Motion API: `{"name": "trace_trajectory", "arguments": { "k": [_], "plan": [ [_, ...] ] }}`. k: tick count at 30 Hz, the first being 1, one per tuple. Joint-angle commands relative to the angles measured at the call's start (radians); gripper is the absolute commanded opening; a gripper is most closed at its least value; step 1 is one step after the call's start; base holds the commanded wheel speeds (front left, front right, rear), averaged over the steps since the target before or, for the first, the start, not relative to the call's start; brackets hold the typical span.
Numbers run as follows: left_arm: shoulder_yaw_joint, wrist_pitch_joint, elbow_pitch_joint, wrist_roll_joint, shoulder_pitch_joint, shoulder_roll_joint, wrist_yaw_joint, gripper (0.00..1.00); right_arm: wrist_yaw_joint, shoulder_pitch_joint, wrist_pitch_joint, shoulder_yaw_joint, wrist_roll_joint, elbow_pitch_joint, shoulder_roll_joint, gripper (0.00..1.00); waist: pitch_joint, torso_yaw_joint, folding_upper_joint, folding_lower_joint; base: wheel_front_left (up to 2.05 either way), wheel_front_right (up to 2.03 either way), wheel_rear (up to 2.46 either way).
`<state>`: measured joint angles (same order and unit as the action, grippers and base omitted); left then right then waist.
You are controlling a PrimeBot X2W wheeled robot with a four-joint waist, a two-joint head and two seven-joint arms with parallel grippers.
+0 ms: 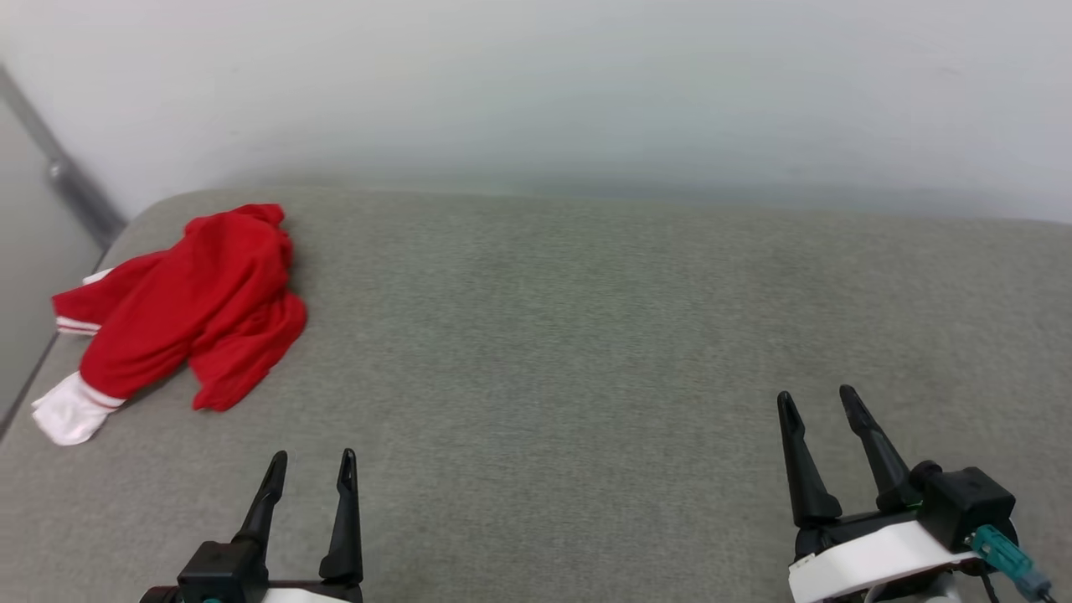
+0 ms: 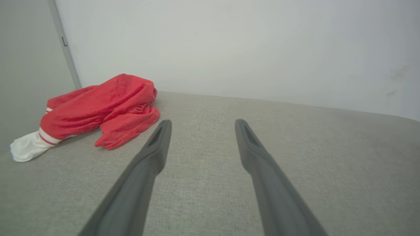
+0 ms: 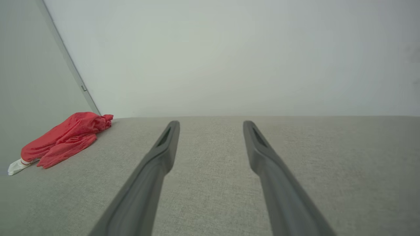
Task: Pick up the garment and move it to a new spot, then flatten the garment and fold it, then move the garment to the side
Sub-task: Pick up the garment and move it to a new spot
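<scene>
Red crumpled garment (image 1: 188,310), one white sleeve showing, lay on the woven grey surface (image 1: 544,335) at eleven o'clock from the spread left fingers (image 1: 266,494); right fingers (image 1: 800,456) were spread too, well apart from it.

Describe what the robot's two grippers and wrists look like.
Both the left gripper and right gripper have two long, tapering dark fingers with a slot near each tip. The right one sits on a white wrist shell with a black block and a teal connector.
</scene>
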<state>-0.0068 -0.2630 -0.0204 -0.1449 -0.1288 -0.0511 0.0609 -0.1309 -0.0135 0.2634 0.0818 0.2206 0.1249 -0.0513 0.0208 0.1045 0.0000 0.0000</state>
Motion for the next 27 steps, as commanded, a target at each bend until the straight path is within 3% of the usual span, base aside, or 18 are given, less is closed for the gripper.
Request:
{"name": "trace_trajectory", "arguments": {
  "k": [1,15,27],
  "plan": [
    [-0.001,-0.003,0.002,0.003,-0.003,0.001,0.0,1.0,0.0,0.014,0.002,0.004,0.01,-0.006,0.002,1.0,-0.009,0.045,0.0,0.0,0.0,0.0,0.0],
    [0.031,-0.003,0.002,-0.005,-0.027,0.001,0.011,1.0,0.0,0.027,0.002,0.061,0.033,-0.011,0.002,1.0,-0.028,0.236,0.0,0.0,0.0,0.0,0.0],
    [0.03,-0.003,-0.003,0.01,-0.033,0.001,0.023,1.0,0.0,0.022,0.002,0.096,0.037,-0.018,0.002,1.0,-0.022,0.312,0.0,0.0,0.0,0.0,0.0]
  ]
}}
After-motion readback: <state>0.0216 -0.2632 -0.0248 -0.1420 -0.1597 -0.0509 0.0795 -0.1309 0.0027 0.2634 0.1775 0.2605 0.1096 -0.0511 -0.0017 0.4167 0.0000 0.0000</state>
